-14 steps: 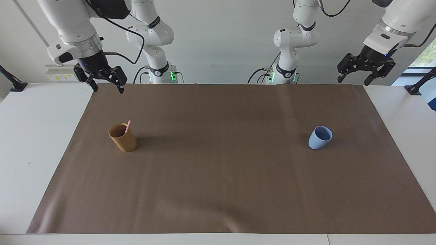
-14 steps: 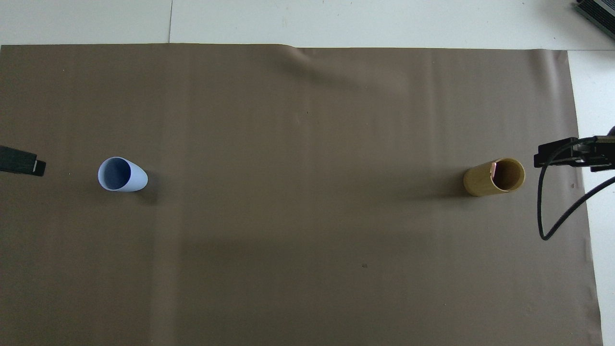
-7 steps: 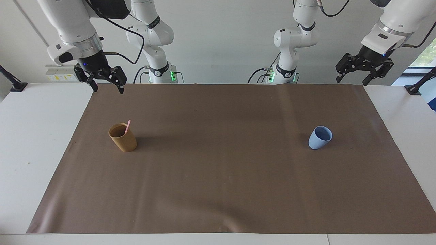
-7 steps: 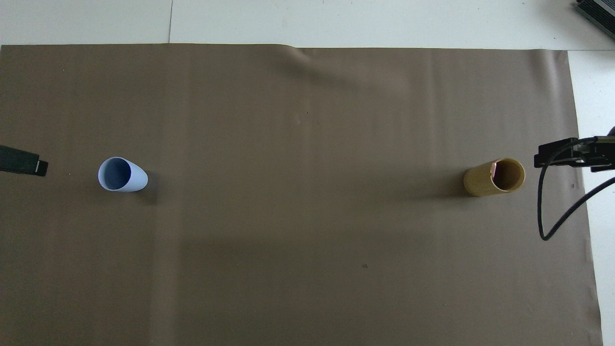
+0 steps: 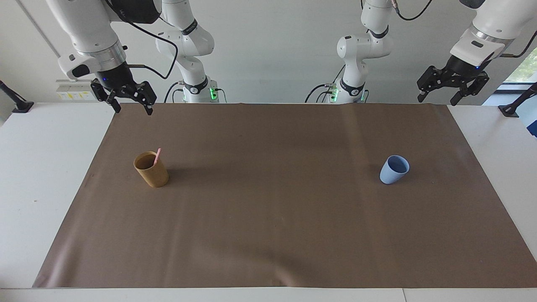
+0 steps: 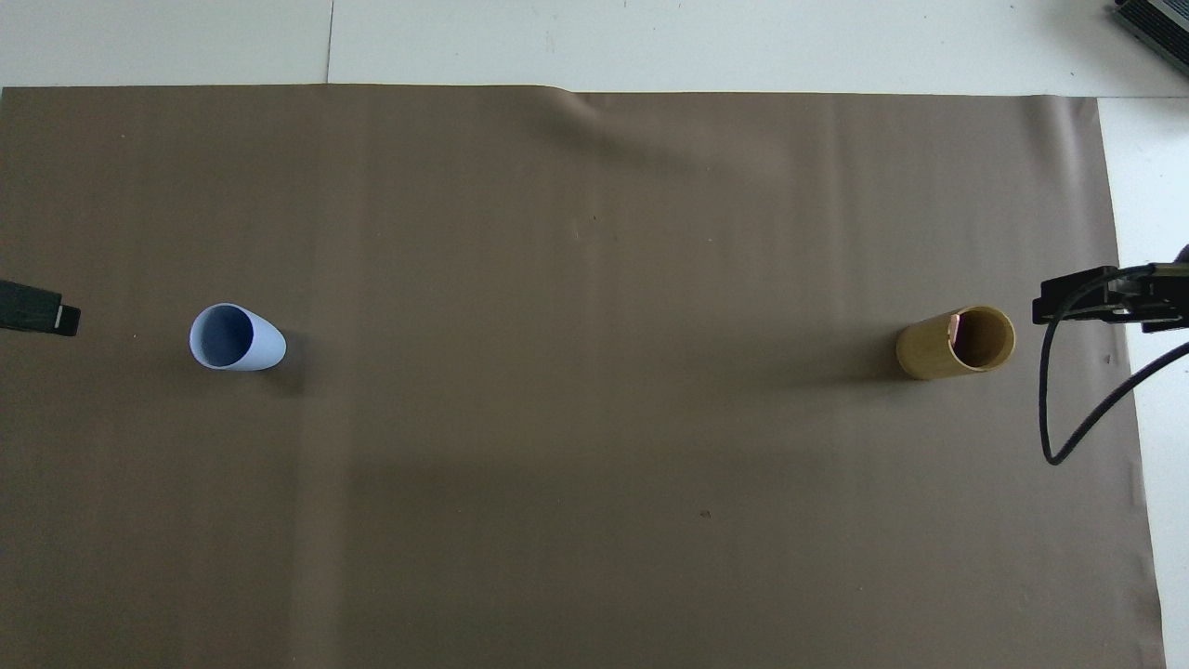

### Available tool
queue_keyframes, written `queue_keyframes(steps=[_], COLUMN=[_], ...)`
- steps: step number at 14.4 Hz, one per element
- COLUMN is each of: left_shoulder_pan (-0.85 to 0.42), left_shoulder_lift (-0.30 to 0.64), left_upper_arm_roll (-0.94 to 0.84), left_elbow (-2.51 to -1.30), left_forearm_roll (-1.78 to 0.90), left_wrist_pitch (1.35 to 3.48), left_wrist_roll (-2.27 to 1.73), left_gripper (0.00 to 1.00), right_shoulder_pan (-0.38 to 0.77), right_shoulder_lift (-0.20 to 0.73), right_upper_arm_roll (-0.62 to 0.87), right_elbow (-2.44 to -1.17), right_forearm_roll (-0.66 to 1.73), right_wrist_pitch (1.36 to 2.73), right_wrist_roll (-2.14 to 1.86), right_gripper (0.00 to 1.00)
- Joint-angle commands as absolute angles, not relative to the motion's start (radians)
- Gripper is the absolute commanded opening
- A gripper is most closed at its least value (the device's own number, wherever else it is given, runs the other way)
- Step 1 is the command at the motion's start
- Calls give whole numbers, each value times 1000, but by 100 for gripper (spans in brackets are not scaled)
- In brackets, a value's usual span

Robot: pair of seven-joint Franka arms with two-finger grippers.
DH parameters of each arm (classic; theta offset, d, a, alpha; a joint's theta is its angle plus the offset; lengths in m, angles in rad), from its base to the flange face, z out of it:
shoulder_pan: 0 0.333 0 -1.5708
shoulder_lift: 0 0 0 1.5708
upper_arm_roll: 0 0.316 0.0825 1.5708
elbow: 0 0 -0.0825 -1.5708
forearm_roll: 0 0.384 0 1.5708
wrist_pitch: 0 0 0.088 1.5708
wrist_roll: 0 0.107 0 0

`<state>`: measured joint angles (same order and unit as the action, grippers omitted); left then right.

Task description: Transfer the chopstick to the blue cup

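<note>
A pale pink chopstick (image 5: 157,156) stands in the tan-brown cup (image 5: 152,173) toward the right arm's end of the mat; only its tip shows above the rim. From overhead the tip (image 6: 954,325) lies against the tan cup's rim (image 6: 929,353). The light-blue cup (image 5: 393,170) stands upright and empty toward the left arm's end, and also shows in the overhead view (image 6: 237,337). My right gripper (image 5: 133,110) hangs open and empty, raised over the mat's corner by the tan cup. My left gripper (image 5: 437,100) hangs open and empty, raised over the mat's other corner.
A brown mat (image 5: 277,209) covers most of the white table (image 5: 46,167). A black cable (image 6: 1059,409) hangs from the right arm beside the tan cup. Wide bare mat lies between the two cups.
My left gripper has shifted slightly back and forth and now sits a little farther out toward its end of the table. The right arm, cups and chopstick have not moved.
</note>
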<state>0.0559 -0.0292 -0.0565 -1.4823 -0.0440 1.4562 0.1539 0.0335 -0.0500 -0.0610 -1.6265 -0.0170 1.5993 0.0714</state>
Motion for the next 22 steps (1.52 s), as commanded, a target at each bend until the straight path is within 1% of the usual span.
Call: queue_keyframes(steps=[1, 3, 4, 8, 13, 15, 18, 21, 22], left_shoulder_pan=[78, 86, 92, 103, 127, 141, 144, 141, 140], left_shoulder_lift=[-20, 14, 18, 15, 40, 70, 118, 121, 123], left_upper_arm_roll=[-64, -63, -63, -63, -63, -63, -63, -63, -63], left_elbow=[-1489, -1500, -1532, -1727, -1880, -1925, -1959, -2046, -2065], left_forearm_roll=[-48, -48, -48, -49, -57, -57, -58, -84, -110], left_wrist_pitch=[1470, 1509, 1534, 1764, 1961, 2040, 2114, 2212, 2227], left_wrist_roll=[163, 164, 172, 175, 209, 239, 244, 242, 242], left_gripper=[100, 100, 100, 100, 100, 100, 100, 100, 97], right_shoulder_pan=[25, 25, 25, 25, 25, 25, 25, 25, 25], right_shoulder_lift=[-49, -49, -49, -49, -49, -49, -49, -49, -49], right_upper_arm_roll=[-58, -58, -58, -58, -58, -58, -58, -58, -58], right_elbow=[-1626, -1626, -1626, -1626, -1626, -1626, -1626, -1626, -1626], right_forearm_roll=[2, 2, 2, 2, 2, 2, 2, 2, 2], right_wrist_pitch=[1594, 1594, 1594, 1594, 1594, 1594, 1594, 1594, 1594], right_wrist_roll=[51, 51, 51, 51, 51, 51, 51, 51, 51], right_gripper=[100, 100, 100, 100, 100, 100, 100, 100, 100])
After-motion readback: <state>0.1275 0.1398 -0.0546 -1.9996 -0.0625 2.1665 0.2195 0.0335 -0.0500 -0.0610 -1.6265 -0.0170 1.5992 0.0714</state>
